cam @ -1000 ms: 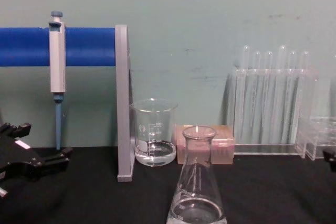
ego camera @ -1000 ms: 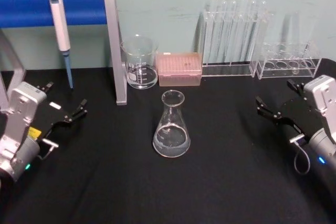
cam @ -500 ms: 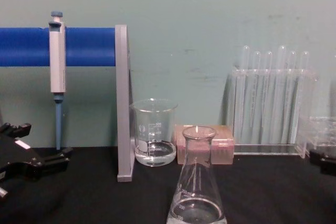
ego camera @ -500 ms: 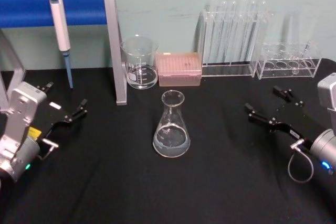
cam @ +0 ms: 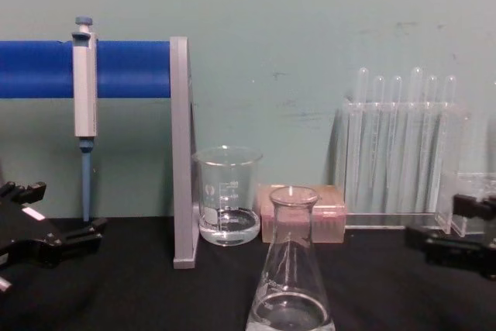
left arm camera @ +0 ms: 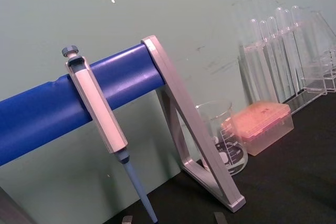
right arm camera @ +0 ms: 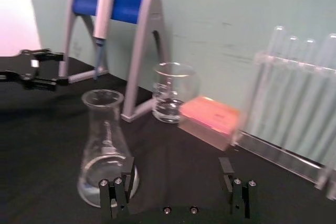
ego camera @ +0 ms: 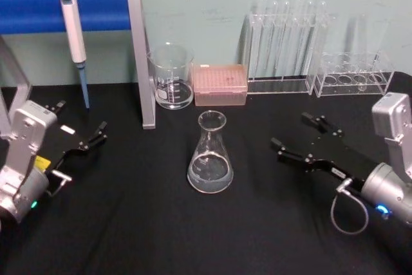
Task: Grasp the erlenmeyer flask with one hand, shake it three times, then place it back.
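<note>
one flask (ego camera: 210, 158) stands upright in the middle of your black desk (ego camera: 161, 236), in front of the beaker (ego camera: 171, 76), with a little clear liquid in its base. your right claw (ego camera: 293, 130) hovers to the flask's right, fingers spread wide and pointed toward it, apart from the glass. your left claw (ego camera: 80, 120), also spread open, is parked at the desk's far left

Right pincer (ego camera: 293, 131) reaches inward, fingers spread wide; left pincer (ego camera: 78, 120) sits parked aside, likewise spread.
</note>
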